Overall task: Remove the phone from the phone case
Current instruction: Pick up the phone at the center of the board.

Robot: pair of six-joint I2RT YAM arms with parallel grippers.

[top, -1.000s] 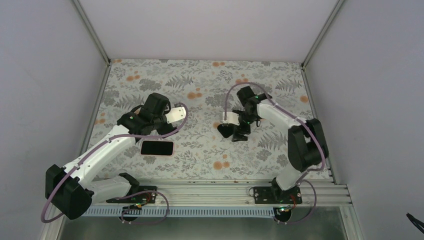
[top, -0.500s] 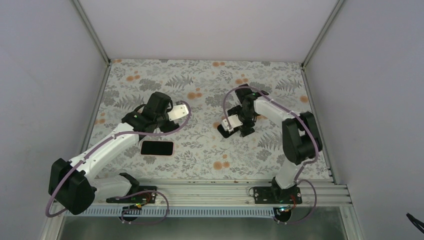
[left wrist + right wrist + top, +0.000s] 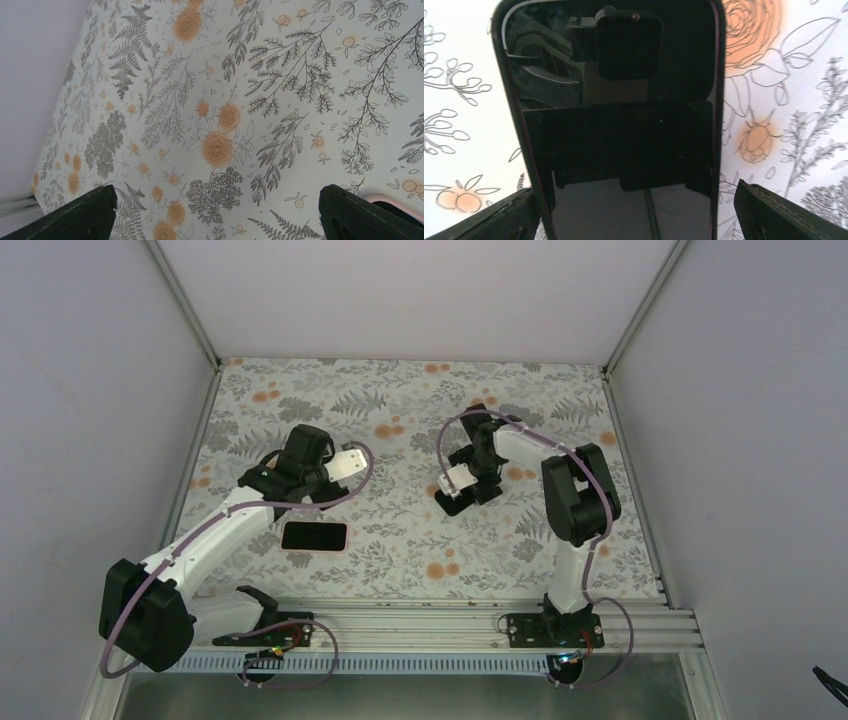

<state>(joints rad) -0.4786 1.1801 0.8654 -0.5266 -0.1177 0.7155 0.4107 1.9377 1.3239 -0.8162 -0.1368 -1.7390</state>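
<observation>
A glossy black phone (image 3: 619, 125) lies flat on the floral table, its dark end showing under the right arm in the top view (image 3: 449, 502). My right gripper (image 3: 634, 215) is open and straddles the phone's near end, the left finger close to its edge and the right finger apart; it also shows in the top view (image 3: 462, 488). A black slab with a pink rim, the case (image 3: 314, 536), lies near the left arm. Its pink corner (image 3: 395, 199) shows beside the right finger of my left gripper (image 3: 218, 212), which is open and empty above the table (image 3: 338, 468).
The floral table (image 3: 400, 560) is walled by grey panels at the back and sides. A metal rail (image 3: 420, 625) with both arm bases runs along the near edge. The right arm's elbow (image 3: 575, 490) stands upright to the right of the phone.
The right arm has swung left and folded upright, turning its gripper in line over the phone. The left gripper has shifted slightly. The pink-rimmed case has not moved.
</observation>
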